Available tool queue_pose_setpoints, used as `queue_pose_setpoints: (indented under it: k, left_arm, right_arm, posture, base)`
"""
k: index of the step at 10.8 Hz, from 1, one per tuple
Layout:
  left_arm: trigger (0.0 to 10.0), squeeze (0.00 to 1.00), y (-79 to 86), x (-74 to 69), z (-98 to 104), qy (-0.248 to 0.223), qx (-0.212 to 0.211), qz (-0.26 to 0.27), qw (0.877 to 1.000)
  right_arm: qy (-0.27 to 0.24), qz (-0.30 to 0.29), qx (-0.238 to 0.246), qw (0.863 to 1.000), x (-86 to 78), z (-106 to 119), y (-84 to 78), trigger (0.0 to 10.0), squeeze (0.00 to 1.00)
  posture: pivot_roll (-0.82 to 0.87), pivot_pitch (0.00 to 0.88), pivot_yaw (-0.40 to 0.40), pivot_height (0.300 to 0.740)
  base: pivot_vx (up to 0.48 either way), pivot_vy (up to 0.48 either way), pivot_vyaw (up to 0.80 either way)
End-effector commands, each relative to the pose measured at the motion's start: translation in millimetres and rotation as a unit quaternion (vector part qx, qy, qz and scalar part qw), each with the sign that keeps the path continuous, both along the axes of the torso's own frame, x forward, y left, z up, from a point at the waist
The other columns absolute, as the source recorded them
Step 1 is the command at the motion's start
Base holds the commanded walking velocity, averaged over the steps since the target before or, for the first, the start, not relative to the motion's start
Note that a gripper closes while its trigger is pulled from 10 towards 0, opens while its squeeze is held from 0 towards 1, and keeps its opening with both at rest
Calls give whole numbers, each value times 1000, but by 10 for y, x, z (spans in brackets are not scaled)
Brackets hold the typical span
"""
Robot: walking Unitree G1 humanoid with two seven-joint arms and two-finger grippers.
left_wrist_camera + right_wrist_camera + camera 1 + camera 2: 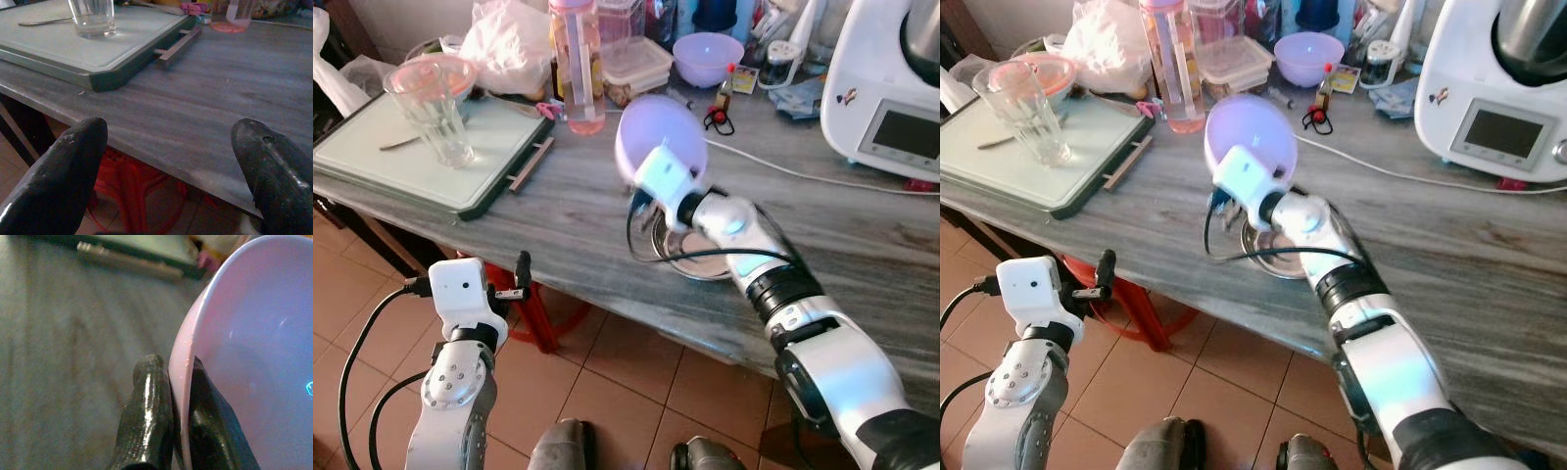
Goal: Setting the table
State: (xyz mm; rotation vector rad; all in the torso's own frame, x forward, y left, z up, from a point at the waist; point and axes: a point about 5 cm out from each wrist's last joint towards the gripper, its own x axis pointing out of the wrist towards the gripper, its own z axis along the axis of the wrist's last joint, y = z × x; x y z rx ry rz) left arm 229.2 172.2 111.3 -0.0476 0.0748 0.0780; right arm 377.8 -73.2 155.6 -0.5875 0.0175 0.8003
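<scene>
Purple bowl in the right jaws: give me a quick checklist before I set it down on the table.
1. Grip: right gripper pinches the purple bowl's rim, one finger on each side: ok.
2. Bowl attitude: tipped on its side, held above the table: not ok for placing yet.
3. Below the wrist: a metal bowl sits on the grey table.
4. Nearby cable lies across the table: not ok, mind it.
5. Left gripper open, off the table edge: ok.

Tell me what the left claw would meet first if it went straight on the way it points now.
Probably the top of the grey table: the open left claw sits just above and before its front edge. Past the edge, bare tabletop follows, then the green tray. Depth is unclear.
</scene>
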Motion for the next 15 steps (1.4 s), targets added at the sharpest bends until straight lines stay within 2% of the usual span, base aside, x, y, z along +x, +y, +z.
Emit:
queue_pose_setpoints:
  k: [1,2,3,6,9,10,11,13,15]
  left_arm:
    - [10000,0,10,-8,35,-2,4,-3,1000]
    - [10000,0,2,-6,35,0,3,-4,1000]
    - [10000,0,-9,4,38,0,2,-7,1000]
    - [10000,0,-36,14,26,2,-4,-13,1000]
    - [10000,0,-65,47,0,4,-10,-21,1000]
    - [10000,0,-112,84,-19,5,-18,-31,999]
    - [10000,0,-128,122,-19,3,-21,-32,999]
    - [10000,0,-146,190,-19,-2,-25,-36,999]
    - [10000,0,-153,219,-40,-4,-27,-40,999]
  right_arm:
    - [-7,18,-13,1000,-1,33,62,10000,0]
    - [-4,24,-12,1000,-15,9,69,10000,0]
    - [0,30,-10,999,-31,-21,60,10000,1000]
    - [-9,33,-33,999,-27,-26,35,10000,1000]
    - [-11,51,-73,996,4,98,-14,10000,1000]
    - [-2,57,-105,993,21,154,-82,10000,1000]
    - [3,56,-117,992,28,207,-141,10000,1000]
    - [-6,47,-117,992,25,339,-231,10000,1000]
    - [5,59,-99,993,-63,411,-267,10000,1000]
  posture:
    - [133,163,63,740]
    - [130,163,63,740]
    - [124,163,63,740]
    - [116,159,60,740]
    - [93,141,53,740]
    - [80,127,49,740]
    - [68,116,47,740]
    - [53,92,45,740]
    - [38,76,45,740]
  base:
    - [0,0,0]
    - [0,0,0]
    - [0,0,0]
    - [0,0,0]
    - [0,0,0]
    - [0,0,0]
    - [0,0,0]
    - [0,0,0]
    - [0,0,0]
